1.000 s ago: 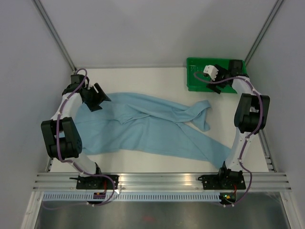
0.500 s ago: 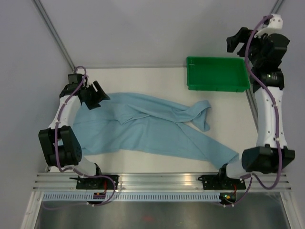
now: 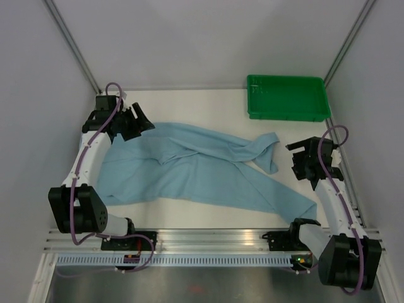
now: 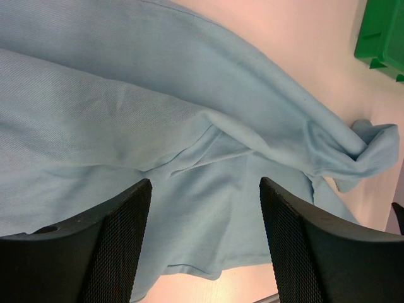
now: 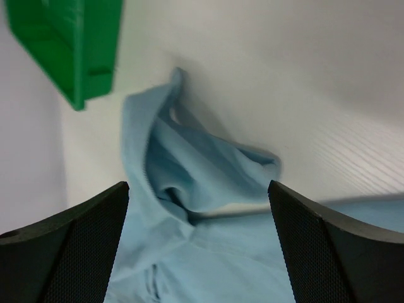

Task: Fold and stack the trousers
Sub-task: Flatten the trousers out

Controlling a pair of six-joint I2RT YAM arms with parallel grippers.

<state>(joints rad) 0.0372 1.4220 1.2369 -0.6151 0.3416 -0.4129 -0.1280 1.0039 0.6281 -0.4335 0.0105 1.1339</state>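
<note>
White tabletop (image 3: 189,104), grey walls on three sides.

Left gripper (image 3: 140,120): jaws spread wide, nothing held. It sits over the far-left end of the trousers (image 3: 202,170). The left wrist view shows blue cloth (image 4: 126,113) filling the gap under the fingers (image 4: 95,252); I cannot tell whether they touch it.

Right gripper (image 3: 302,161): jaws also wide apart and holding nothing, over bare table just right of the bunched leg end (image 5: 189,183).

Trousers lie spread and rumpled across the middle of the table. One leg is crumpled toward the far right; the other runs to the near right edge.

Green tray (image 3: 287,116) stands at the far right corner, apart from the cloth.
</note>
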